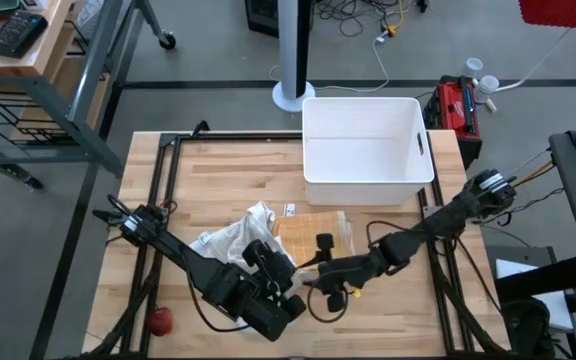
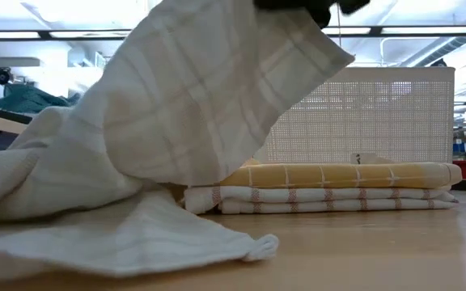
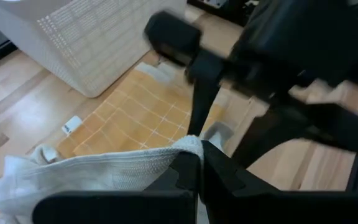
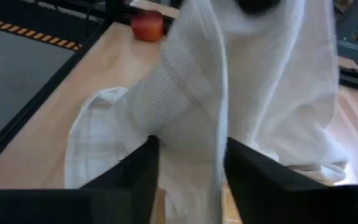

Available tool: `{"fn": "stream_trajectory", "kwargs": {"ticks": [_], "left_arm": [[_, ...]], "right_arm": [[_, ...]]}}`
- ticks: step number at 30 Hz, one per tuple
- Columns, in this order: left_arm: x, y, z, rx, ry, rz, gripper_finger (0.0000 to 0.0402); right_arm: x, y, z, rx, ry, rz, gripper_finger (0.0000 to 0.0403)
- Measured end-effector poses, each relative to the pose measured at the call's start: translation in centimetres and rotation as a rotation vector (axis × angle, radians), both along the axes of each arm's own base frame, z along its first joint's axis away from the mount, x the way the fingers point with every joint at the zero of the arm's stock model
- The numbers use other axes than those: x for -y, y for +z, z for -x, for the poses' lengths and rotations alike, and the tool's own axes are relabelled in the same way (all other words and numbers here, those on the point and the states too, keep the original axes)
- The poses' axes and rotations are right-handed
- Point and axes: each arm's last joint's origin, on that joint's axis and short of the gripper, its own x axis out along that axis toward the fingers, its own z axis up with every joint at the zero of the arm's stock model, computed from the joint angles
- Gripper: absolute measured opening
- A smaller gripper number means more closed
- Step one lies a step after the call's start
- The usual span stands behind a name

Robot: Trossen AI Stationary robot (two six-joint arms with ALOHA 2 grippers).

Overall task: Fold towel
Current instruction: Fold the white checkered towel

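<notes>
Left pincer (image 3: 197,163) clamped tight on the white towel (image 1: 230,238), lifting its edge off the bench (image 1: 218,170), right pincer (image 4: 188,155) spread open around the limp, floppy cloth: best pinched at a corner.

In the low view the white towel (image 2: 176,105) is running off the edge at 9 o'clock and covering the near end of the folded stack (image 2: 330,187). The right arm is blurring across the left wrist view, and the left pincer (image 3: 197,163) is hiding the towel's edge it is pinching.
</notes>
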Motion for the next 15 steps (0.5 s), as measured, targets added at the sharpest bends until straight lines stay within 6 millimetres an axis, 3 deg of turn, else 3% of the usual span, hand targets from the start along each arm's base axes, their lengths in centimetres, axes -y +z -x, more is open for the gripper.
{"fn": "stream_trajectory", "kwargs": {"ticks": [5,6,12,15], "left_arm": [[0.0,0.0,-0.1,0.007,0.002,0.006,0.0001],[0.0,0.0,0.0,0.014,0.012,0.019,0.0004],[0.0,-0.1,0.1,-0.004,0.020,0.045,0.0050],[-0.1,-0.2,0.2,-0.022,0.020,0.033,0.0076]], "right_arm": [[-0.3,-0.6,0.0,-0.022,0.008,0.009,0.0028],[-0.5,-0.4,0.3,-0.028,0.015,0.014,0.0016],[-1.4,1.2,3.8,-0.125,0.067,0.056,0.0004],[-1.5,1.1,6.5,-0.320,0.159,0.058,0.0002]]}}
